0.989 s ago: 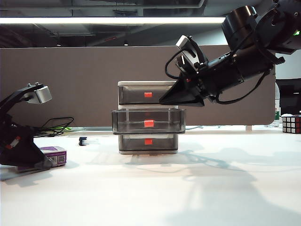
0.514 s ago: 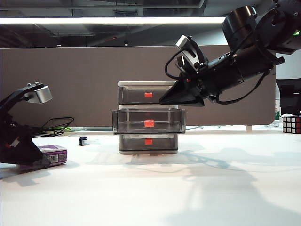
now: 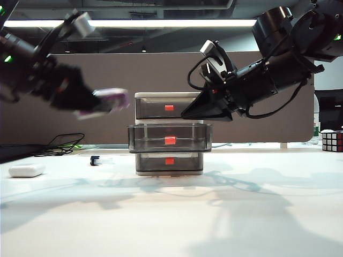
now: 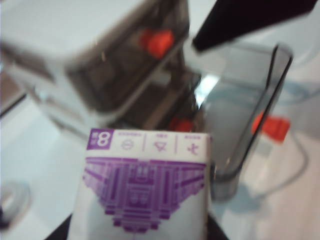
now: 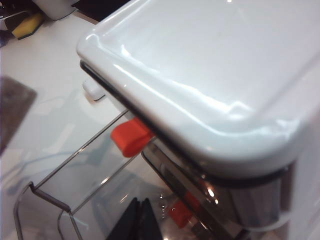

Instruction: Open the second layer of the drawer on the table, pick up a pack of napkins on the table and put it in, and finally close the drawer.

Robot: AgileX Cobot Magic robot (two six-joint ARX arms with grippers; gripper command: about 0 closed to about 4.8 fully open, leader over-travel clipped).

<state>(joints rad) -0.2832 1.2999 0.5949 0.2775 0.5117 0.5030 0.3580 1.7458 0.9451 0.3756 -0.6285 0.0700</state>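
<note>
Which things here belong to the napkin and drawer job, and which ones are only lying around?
Belong to the job:
- pack of napkins, held in the air by the left gripper
- drawer, second layer pulled out
- right gripper, jaws shut, beside the top drawer

Only lying around:
- white oblong case
- Rubik's cube
- black cables

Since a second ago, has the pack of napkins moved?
Yes. The left pincer has lifted the pack of napkins off the table at far left, up and rightward, level with the drawer unit's top tier.
</note>
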